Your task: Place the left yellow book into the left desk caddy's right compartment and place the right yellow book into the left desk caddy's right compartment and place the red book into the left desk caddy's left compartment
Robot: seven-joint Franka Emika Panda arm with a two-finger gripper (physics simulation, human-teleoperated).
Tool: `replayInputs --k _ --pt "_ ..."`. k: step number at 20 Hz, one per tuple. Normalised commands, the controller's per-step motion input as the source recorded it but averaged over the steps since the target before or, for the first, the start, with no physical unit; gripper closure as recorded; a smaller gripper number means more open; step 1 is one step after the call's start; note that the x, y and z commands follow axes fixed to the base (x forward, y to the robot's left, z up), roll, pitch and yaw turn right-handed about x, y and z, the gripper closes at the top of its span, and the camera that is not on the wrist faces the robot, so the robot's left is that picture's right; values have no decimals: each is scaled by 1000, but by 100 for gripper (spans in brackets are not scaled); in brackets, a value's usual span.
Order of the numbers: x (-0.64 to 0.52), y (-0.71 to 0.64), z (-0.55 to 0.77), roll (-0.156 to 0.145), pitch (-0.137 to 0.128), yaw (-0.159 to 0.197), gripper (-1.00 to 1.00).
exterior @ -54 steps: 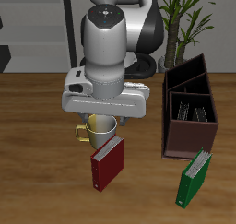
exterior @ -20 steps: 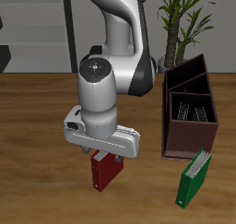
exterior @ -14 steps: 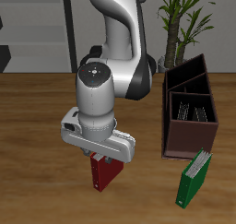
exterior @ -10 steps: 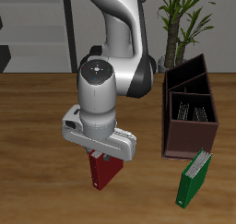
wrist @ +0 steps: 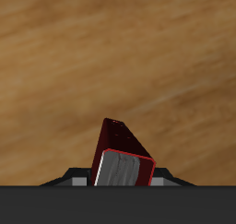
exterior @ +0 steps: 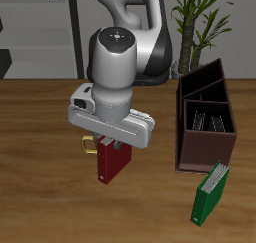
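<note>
With my gripper point(exterior: 110, 144) clamped on the red book point(exterior: 111, 161), now held off the table, risk is slip or twist en route to the caddy point(exterior: 205, 117): grip's near one end, and the mug point(exterior: 90, 144) sits close.

The arm's bulk covers much of the hand point(exterior: 112, 144), but its grip on the top of the red book point(exterior: 111, 163) can be made out. A yellow mug point(exterior: 90, 144) peeks out, mostly hidden. The plant point(exterior: 205, 17) is cut off above.
</note>
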Motion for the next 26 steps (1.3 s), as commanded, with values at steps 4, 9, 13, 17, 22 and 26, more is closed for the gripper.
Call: replayInputs --k 4,9,13,17,22,26 --pt "-393 167 735 -95 3 45 100" --pt "-544 231 551 -21 -75 14 100" --pt "-752 441 442 -14 8 10 100" --pt "-576 363 158 -10 -46 71 100" --pt "-600 405 17 -7 -46 13 100" --pt "-478 241 29 22 -51 -16 100"
